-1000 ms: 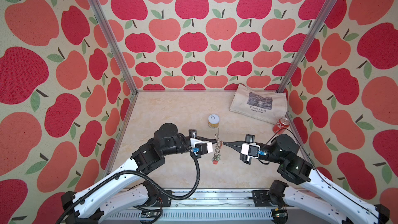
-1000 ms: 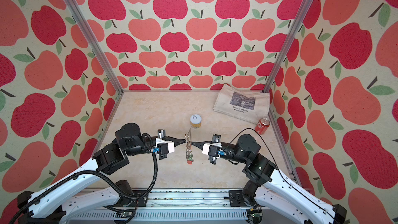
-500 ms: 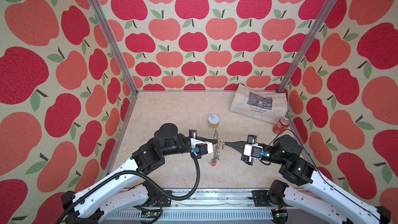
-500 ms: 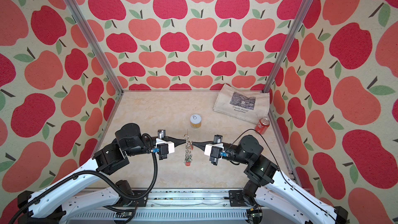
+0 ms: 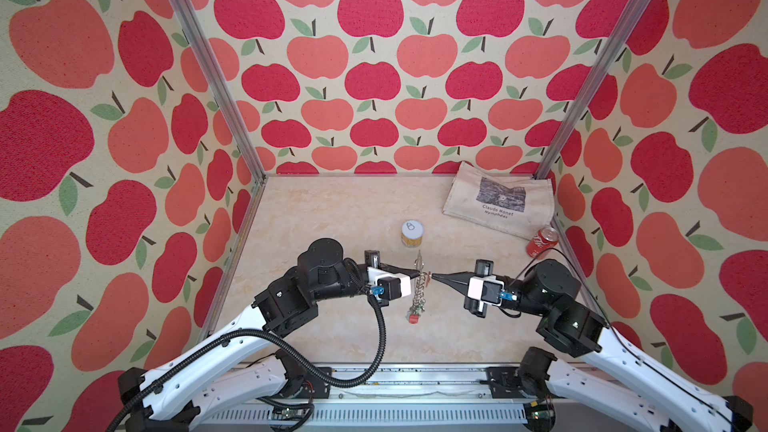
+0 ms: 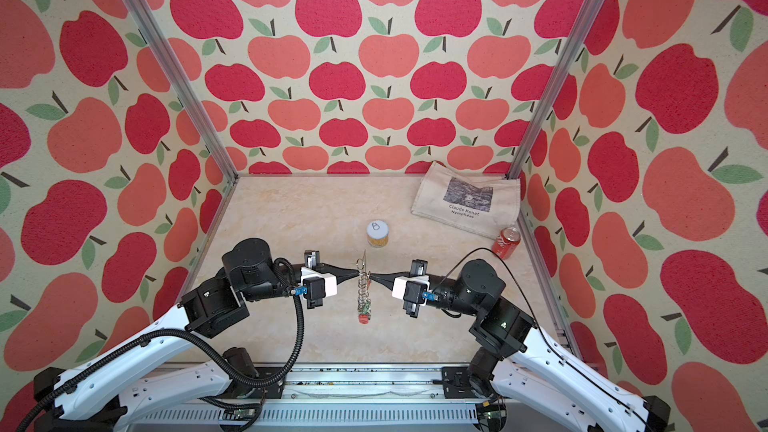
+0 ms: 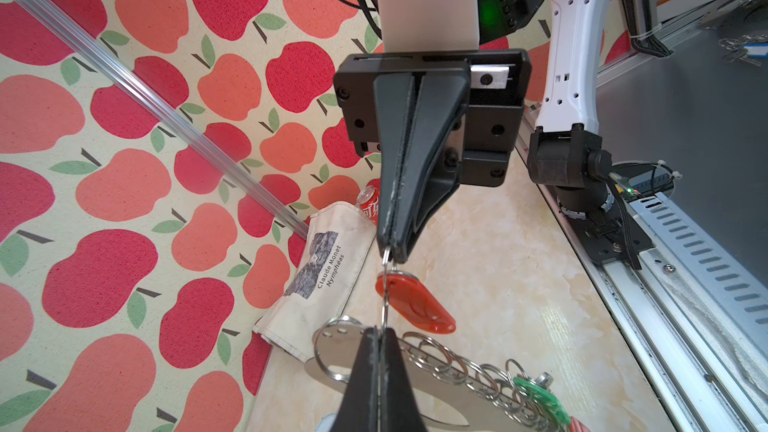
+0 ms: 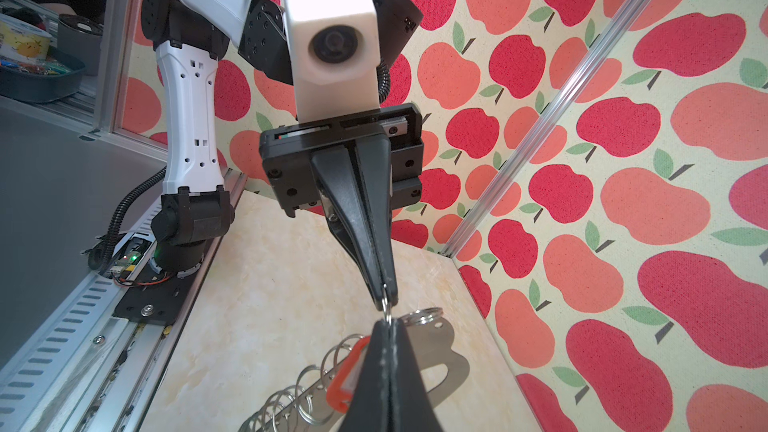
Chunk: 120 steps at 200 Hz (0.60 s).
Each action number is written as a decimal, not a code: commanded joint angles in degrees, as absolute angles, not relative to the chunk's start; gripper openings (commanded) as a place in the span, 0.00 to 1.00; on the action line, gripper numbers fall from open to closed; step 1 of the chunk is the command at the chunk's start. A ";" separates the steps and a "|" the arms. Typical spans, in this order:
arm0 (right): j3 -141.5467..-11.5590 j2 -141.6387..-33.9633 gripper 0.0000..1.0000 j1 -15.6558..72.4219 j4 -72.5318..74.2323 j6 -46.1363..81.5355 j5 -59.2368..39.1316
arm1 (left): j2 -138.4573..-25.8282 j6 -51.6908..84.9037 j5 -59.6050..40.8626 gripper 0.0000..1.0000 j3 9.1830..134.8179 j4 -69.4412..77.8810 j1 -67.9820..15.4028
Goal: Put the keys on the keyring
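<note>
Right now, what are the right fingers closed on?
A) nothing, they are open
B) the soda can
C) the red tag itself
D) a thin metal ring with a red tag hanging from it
D: in the left wrist view the right fingers are shut on a thin ring, the red tag dangles from it, and the left fingers pinch its opposite side.

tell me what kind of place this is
Most likely a robot test booth in a lab, not a home: apple-print walls framed by aluminium posts enclose a tabletop, and the left arm and right arm are mounted on a rail at its front edge.
</note>
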State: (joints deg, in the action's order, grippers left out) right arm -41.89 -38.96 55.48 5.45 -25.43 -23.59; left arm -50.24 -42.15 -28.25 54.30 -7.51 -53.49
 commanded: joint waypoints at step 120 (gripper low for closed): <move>-44.32 -41.29 0.00 55.55 3.76 -24.91 -23.36 | -48.69 -43.68 -28.66 0.00 55.17 -7.04 -54.77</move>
State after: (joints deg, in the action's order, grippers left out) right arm -42.76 -40.40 55.51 5.39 -25.43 -23.66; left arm -49.87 -43.05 -26.52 54.30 -8.32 -53.91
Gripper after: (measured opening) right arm 0.042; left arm 0.048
